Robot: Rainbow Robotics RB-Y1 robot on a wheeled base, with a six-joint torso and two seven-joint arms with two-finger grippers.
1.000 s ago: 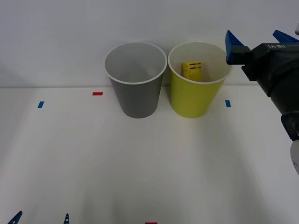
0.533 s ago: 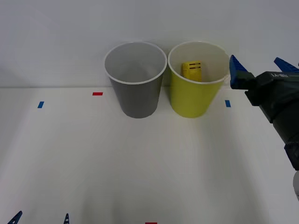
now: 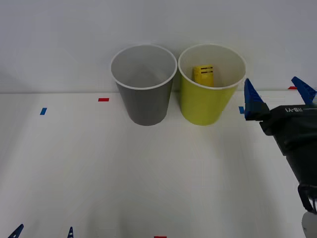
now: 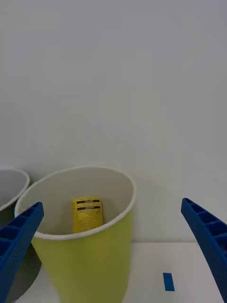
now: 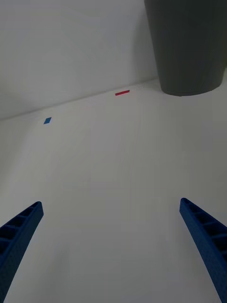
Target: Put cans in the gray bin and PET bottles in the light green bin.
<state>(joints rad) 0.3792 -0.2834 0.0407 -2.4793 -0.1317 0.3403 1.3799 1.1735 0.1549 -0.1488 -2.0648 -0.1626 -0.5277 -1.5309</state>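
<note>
Gray bin (image 3: 144, 84) and light green bin (image 3: 210, 84) stand upright side by side at the far edge of the table (image 3: 148, 173), rims nearly touching, green one on the right. The PET bottle (image 3: 203, 74), yellow label with black print, lies inside the light green bin, leaning on its far wall. Right gripper (image 3: 277, 96) hangs just beside that bin toward the table's right edge, jaws spread wide, nothing between them. Left gripper (image 3: 43, 231) sits at the near edge toward the left corner, jaws likewise spread, holding nothing.

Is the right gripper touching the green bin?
Apart. The front view shows table between the right gripper and the green bin, fingers open.
</note>
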